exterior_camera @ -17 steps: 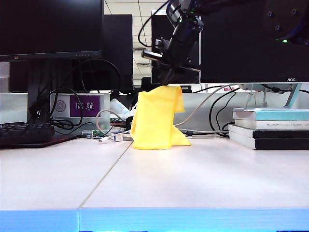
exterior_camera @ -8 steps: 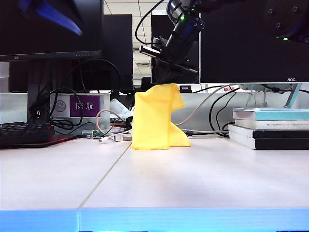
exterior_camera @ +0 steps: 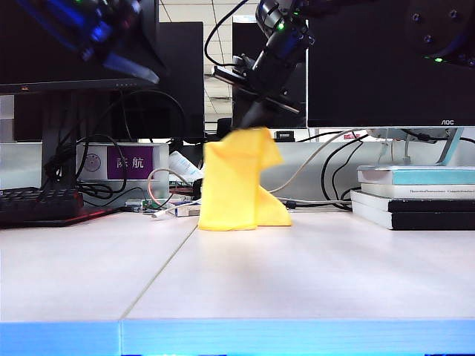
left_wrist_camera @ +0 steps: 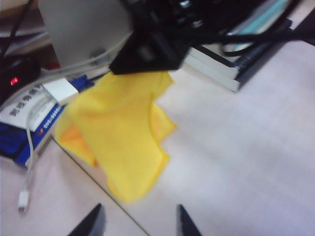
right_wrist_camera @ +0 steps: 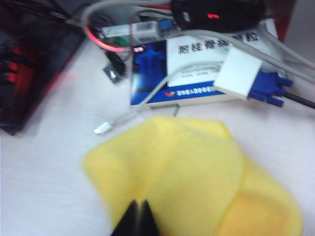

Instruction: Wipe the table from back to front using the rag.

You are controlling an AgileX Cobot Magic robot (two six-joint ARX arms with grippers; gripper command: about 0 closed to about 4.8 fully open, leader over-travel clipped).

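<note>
The yellow rag (exterior_camera: 234,182) hangs in a tall fold at the back of the table (exterior_camera: 297,282), its lower end resting on the surface. My right gripper (exterior_camera: 250,121) is above it, shut on the rag's top edge. In the right wrist view the closed gripper (right_wrist_camera: 140,210) lies against the rag's yellow cloth (right_wrist_camera: 197,172). My left gripper (exterior_camera: 133,68) is a blur high at the left of the exterior view, away from the rag. In the left wrist view that gripper (left_wrist_camera: 139,219) is open and empty, with the rag (left_wrist_camera: 123,132) beyond its tips and the table seam between them.
A black keyboard (exterior_camera: 37,204) lies at the back left and a stack of books (exterior_camera: 415,196) at the back right. Behind the rag are monitors, cables, a blue and white box (right_wrist_camera: 182,69), a white adapter (right_wrist_camera: 241,73) and a black mouse (right_wrist_camera: 216,12).
My left arm has swung into the exterior view at the upper left. The right gripper has stayed shut on the rag, whose top has shifted slightly left.
</note>
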